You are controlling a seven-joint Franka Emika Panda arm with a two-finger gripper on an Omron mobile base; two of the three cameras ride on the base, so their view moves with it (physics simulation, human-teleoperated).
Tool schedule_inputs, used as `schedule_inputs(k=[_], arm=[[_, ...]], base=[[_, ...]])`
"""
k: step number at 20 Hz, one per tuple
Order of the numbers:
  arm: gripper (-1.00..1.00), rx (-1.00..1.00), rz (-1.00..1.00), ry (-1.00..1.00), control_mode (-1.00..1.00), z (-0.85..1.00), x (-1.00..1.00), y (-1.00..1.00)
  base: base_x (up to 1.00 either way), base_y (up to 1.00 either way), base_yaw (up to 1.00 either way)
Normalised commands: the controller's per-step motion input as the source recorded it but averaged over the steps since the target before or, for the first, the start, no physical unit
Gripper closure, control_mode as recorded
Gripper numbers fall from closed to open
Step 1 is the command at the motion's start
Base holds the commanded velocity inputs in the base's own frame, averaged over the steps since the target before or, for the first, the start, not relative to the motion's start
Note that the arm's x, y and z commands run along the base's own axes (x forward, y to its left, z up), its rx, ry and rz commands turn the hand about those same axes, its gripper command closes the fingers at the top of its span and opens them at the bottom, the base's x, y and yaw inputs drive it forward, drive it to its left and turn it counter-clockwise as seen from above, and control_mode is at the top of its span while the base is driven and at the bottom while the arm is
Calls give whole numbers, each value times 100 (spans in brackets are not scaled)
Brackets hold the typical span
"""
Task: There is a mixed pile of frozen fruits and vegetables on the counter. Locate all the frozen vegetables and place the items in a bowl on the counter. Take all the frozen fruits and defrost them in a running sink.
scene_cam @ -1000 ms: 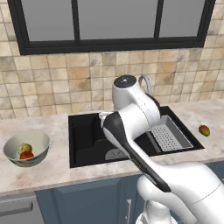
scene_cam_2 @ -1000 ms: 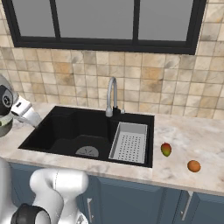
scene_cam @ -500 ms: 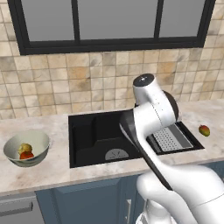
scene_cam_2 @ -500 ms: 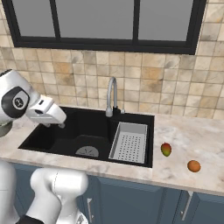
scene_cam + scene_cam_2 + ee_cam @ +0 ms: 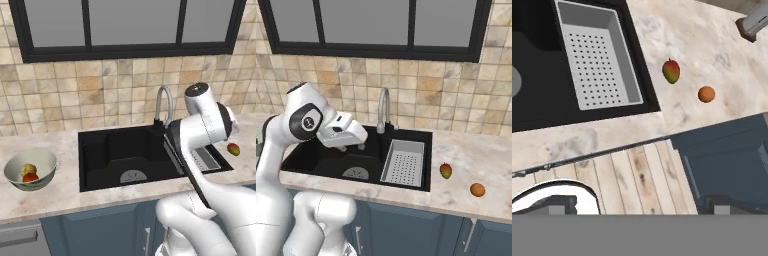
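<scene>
The pale bowl (image 5: 44, 164) sits on the counter (image 5: 65, 192) at the left and holds both frozen vegetables: a yellowish piece (image 5: 28, 169) and a red piece (image 5: 31, 177). The frozen fruits lie on the counter right of the sink (image 5: 316, 160): a red-green mango-like piece (image 5: 446, 171) (image 5: 671, 71) (image 5: 233, 148) and an orange ball (image 5: 477, 189) (image 5: 706, 94). My gripper (image 5: 352, 147) (image 5: 642, 204) hangs open over the black sink, left of the faucet, with nothing between its widely spread fingertips. No water runs from the faucet.
A grey perforated tray (image 5: 403, 162) (image 5: 597, 60) fills the sink's right end. The curved chrome faucet (image 5: 384, 107) (image 5: 162, 107) rises behind the basin. Blue cabinet fronts (image 5: 727, 155) and a wooden floor (image 5: 637, 180) lie below the counter edge. Tiled wall and window stand behind.
The arm has swung from the bowl side rightward across the sink, bringing the open gripper over the basin. Bowl and fruits have not moved.
</scene>
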Motion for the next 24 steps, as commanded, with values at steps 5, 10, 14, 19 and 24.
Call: schedule_inputs(k=[5, 10, 14, 19, 24], arm=[[-100, -6, 0, 7, -100, -6, 0, -100], [-100, -4, -1, 3, -100, -20, 0, -100], [-100, 0, -1, 3, -100, -44, 0, -100], [-100, 1, 0, 2, -100, -44, 0, -100], [-100, 5, 0, 0, -100, -10, 0, -92]], base=[[0, 0, 0], [0, 0, 0], [0, 0, 0], [0, 0, 0], [0, 0, 0]])
